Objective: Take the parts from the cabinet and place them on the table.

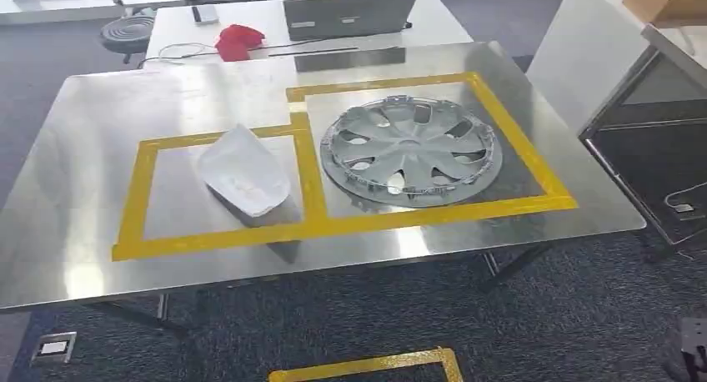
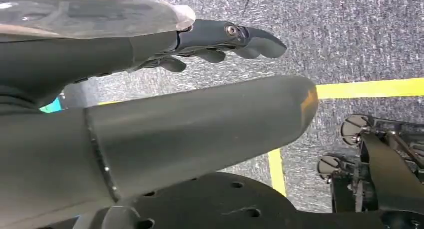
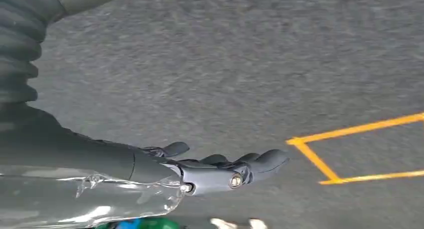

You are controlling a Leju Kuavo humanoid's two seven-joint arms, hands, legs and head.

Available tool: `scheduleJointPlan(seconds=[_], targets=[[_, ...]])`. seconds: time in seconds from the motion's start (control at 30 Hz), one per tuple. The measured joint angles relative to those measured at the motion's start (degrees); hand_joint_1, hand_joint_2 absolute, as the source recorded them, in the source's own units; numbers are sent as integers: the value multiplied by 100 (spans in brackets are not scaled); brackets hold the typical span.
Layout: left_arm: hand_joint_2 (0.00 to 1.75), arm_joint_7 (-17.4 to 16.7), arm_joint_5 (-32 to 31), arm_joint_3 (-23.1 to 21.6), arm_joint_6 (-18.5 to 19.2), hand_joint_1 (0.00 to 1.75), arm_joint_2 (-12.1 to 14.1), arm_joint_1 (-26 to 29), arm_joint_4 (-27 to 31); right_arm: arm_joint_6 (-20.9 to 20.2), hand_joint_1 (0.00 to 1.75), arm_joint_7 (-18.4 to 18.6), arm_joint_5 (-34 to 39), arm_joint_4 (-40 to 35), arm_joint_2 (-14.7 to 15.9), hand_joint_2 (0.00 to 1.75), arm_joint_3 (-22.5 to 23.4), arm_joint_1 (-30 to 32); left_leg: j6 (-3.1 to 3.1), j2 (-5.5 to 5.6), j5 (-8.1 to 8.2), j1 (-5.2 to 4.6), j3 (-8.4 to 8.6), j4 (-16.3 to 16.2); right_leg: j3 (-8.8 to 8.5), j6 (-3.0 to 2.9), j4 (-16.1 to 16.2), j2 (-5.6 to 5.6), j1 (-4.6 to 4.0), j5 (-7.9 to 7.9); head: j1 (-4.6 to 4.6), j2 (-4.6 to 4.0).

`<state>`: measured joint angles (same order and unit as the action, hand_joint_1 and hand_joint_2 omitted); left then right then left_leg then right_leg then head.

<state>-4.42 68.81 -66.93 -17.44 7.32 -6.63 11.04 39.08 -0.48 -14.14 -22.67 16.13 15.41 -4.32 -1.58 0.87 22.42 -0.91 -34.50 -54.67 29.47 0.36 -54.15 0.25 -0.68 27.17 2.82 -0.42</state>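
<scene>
A: Yellow floor tape (image 1: 367, 366), bottom centre of the head view, on grey carpet (image 1: 517, 324). Next item?

B: Steel table (image 1: 75, 182), mid frame, marked with two taped yellow boxes (image 1: 304, 182).

A: Contents?

B: Right box: silver wheel cover (image 1: 410, 151), lying flat. Left box: white moulded part (image 1: 243, 170), clear of the lower tape line.

A: Upper frame?

B: White desk (image 1: 258, 19) with laptop (image 1: 348, 13) and red cloth (image 1: 238, 42); a person sits behind the laptop. Dark cabinet frame (image 1: 646, 161) at right edge.

A: Hands?

B: Left hand (image 2: 215, 41): fingers loosely extended, holding nothing, over carpet. Right hand (image 3: 220, 169): likewise spread, nothing held, near yellow floor lines (image 3: 320, 159).
</scene>
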Motion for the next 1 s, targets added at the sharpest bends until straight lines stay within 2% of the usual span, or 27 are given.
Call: scheduleJointPlan(seconds=[0.13,0.27,0.43,1.0], targets=[[0,0,-15,0,0,0,0,-1,0,-65,0,148,0,267,-17,175,0,-4,0,1,2,0,6,1,-5,-2,0,-2,0,7,0,0],[0,28,-70,-2,9,0,0,-3,0,-147,0,710,-20,553,-94,175,-4,4,0,2,3,-1,8,1,-8,-2,0,-2,1,7,0,0],[0,61,-122,-2,63,0,4,-11,0,-153,0,1167,-122,794,-245,175,-9,3,1,1,3,-2,12,1,-11,-2,0,-1,1,7,0,0],[0,55,-133,-2,70,0,17,-12,0,-188,0,1268,-146,1043,-457,175,-15,-2,1,2,3,-3,15,0,-16,-2,0,-2,3,7,0,0]])
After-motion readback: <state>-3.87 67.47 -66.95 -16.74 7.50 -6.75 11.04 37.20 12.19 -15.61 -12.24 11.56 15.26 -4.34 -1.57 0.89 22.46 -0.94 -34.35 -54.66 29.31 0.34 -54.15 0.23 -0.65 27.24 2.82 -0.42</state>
